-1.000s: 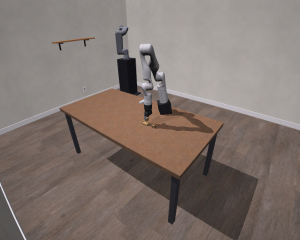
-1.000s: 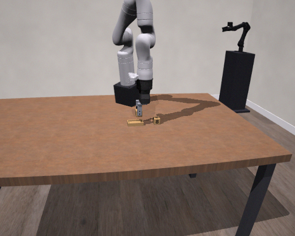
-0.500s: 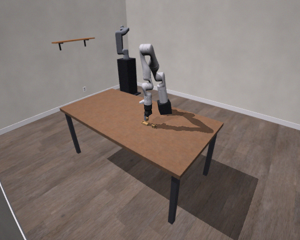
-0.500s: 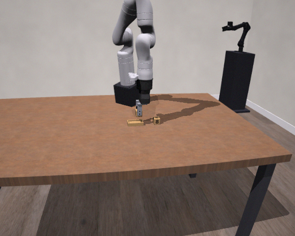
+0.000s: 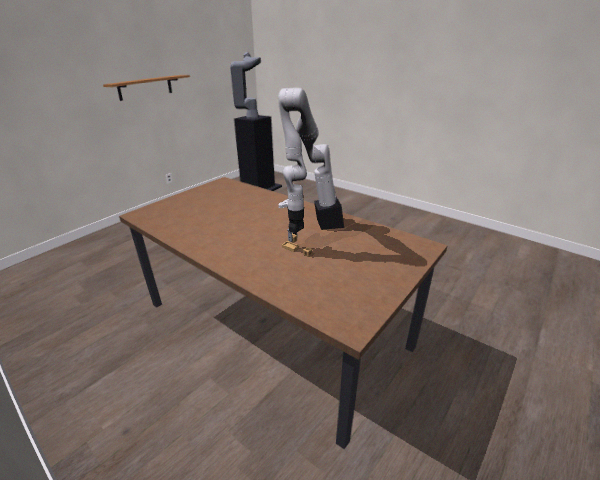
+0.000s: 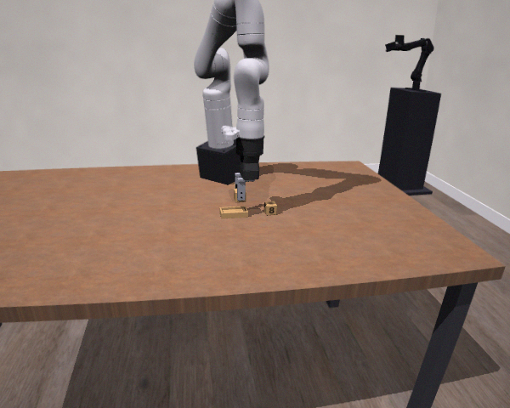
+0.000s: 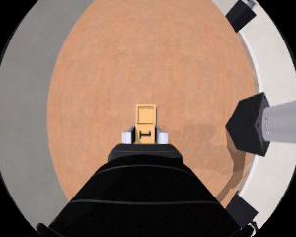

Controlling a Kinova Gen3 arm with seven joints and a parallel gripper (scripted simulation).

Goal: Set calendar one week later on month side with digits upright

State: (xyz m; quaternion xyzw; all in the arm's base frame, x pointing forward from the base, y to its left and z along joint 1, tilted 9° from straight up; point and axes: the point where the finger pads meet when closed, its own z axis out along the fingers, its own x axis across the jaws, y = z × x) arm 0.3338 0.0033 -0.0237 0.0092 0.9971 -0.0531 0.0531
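Cube [image 6: 235,193] in the gripper [image 6: 240,196], so you're mid-swap: it hangs just above the tray [image 6: 234,212], jaws about half open and clamped on its sides. The other cube [image 6: 270,208], showing an 8, sits on the table [image 6: 115,246] at the tray's 3 o'clock. Next you'd lower it flat inside, digit upright.

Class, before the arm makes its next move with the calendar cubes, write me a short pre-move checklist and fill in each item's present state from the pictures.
1. Claw shut on one cube: ok.
2. Held cube lifted above the tray: ok.
3. Tray flat on the table: ok.
4. Second cube in the tray: not ok; it stands on the table beside it, showing 8.
5. Held cube's digit facing: cannot tell.
6. Month side of the tray: cannot tell.
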